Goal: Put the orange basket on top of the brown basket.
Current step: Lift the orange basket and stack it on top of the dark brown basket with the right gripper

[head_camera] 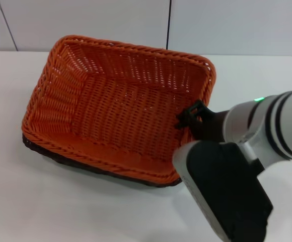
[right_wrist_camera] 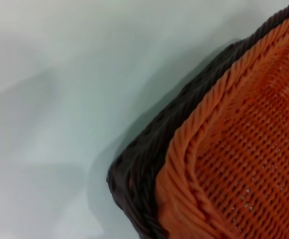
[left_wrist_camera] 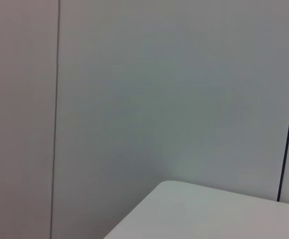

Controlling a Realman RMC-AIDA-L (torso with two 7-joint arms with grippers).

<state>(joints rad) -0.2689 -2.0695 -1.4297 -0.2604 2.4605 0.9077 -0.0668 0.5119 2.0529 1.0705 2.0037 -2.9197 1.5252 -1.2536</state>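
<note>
- The orange basket (head_camera: 118,108) sits inside the brown basket (head_camera: 50,154), and both rest on the white table (head_camera: 60,206).
- Only a thin dark edge of the brown basket peeks out under the orange basket's left and front sides in the head view.
- In the right wrist view, the orange basket's braided rim (right_wrist_camera: 204,134) lies just inside the brown basket's dark rim (right_wrist_camera: 149,149) at one corner. The two rims touch there.
- The orange basket looks a bit tilted. Its left front side hugs the brown basket, and its far right corner rides higher.
- The right tool (head_camera: 190,117) is at the orange basket's right rim. A black finger reaches over that rim, so it seems to be pinching the orange basket's wall.
- The left tool is not in any picture. Its wrist camera sees only a wall and a table corner (left_wrist_camera: 209,209).
- I think the stacking is almost done. Next, the right tool should let go gently and lift away from the orange basket without dragging it.
</note>
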